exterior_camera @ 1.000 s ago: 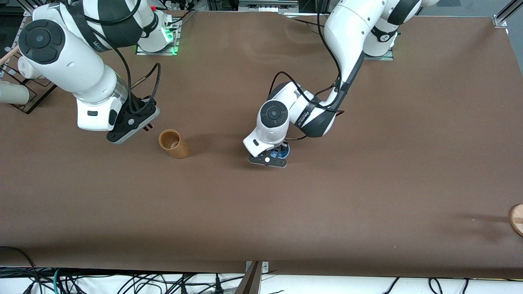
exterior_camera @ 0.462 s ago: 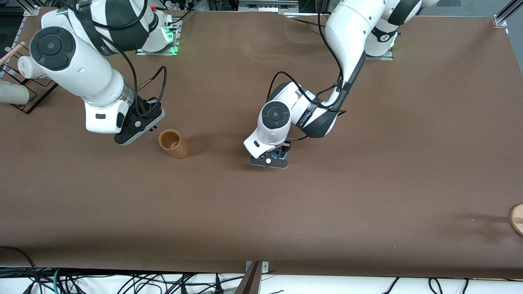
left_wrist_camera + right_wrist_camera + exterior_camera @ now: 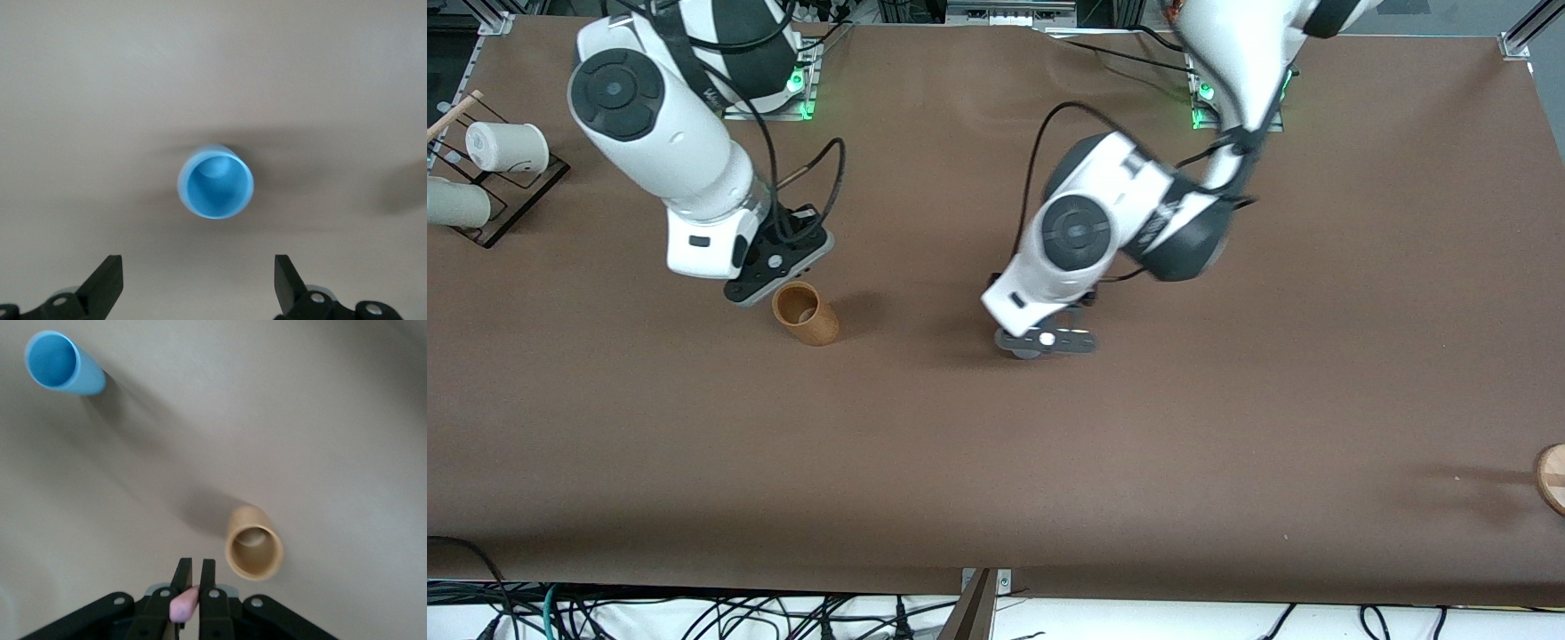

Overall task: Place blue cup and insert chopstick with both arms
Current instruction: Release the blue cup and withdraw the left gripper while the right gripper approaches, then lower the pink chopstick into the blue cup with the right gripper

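Note:
The blue cup (image 3: 215,181) stands upright on the table, seen from straight above in the left wrist view. My left gripper (image 3: 197,287) is open and empty over it, with its fingers (image 3: 107,285) spread wide and clear of the rim. In the front view the left gripper (image 3: 1047,340) hides the cup. My right gripper (image 3: 193,577) is shut on the chopstick (image 3: 183,604), of which only the pink tip shows. In the front view the right gripper (image 3: 778,262) hangs beside the brown cup (image 3: 805,313). The blue cup (image 3: 61,363) also shows in the right wrist view.
The brown cup (image 3: 253,543) stands upright toward the right arm's end of the table from the blue cup. A black rack (image 3: 511,191) with two white cups (image 3: 505,147) sits at the right arm's end. A wooden piece (image 3: 1552,476) lies at the left arm's end.
My left gripper has let go of the blue cup and risen above it. My right arm has moved toward the brown cup with the chopstick.

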`<state>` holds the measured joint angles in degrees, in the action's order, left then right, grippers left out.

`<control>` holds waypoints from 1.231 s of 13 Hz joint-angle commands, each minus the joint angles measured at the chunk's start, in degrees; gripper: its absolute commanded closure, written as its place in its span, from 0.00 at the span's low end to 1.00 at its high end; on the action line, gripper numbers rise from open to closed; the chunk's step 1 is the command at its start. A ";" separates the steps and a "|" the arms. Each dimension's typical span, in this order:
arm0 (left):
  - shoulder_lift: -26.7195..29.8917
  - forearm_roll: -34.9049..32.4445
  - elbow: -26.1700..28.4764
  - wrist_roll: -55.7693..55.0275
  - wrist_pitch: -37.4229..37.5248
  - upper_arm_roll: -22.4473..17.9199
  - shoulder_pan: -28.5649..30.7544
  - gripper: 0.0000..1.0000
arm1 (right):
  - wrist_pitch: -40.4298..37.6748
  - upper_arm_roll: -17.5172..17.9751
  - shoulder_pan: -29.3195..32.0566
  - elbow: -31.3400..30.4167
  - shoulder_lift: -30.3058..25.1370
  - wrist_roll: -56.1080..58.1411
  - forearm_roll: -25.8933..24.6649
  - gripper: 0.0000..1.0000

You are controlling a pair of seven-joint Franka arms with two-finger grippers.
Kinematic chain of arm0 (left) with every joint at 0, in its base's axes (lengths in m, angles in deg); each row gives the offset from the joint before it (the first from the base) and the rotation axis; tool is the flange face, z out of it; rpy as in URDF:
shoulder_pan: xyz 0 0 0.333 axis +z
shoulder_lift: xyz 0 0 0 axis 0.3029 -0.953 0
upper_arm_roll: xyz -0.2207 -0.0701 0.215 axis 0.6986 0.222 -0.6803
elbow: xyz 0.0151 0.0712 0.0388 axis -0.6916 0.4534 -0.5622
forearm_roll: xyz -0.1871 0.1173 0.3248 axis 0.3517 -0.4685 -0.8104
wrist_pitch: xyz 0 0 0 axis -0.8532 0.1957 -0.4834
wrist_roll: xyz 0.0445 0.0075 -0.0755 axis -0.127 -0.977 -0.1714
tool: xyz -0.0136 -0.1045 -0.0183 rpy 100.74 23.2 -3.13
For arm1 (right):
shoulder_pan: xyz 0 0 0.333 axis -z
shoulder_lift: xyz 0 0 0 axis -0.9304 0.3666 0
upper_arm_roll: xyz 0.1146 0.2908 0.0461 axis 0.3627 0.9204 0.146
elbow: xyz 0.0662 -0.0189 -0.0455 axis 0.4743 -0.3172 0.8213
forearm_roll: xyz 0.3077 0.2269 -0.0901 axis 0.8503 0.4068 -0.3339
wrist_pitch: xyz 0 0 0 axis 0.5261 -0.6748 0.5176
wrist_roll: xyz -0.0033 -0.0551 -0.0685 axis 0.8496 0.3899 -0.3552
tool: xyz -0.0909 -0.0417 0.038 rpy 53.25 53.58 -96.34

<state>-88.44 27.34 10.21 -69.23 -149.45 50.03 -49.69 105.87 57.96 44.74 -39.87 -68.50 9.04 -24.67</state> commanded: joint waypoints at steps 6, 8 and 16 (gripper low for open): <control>17.99 -0.74 8.59 28.62 6.90 0.15 25.43 0.00 | 10.64 -0.17 -14.29 15.08 13.50 -21.36 2.20 1.00; 21.77 -0.83 12.29 34.18 6.90 0.15 31.42 0.00 | 13.79 -0.26 -17.10 18.35 17.12 -24.97 1.85 1.00; 37.14 -7.59 29.76 39.21 8.14 -1.35 33.38 0.00 | 21.98 -0.61 -22.03 19.86 23.11 -31.58 -5.45 1.00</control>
<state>-58.13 21.05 30.75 -31.21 -139.85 48.72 -16.03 128.27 58.03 23.06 -23.16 -46.87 -21.72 -29.13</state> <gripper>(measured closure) 0.000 0.912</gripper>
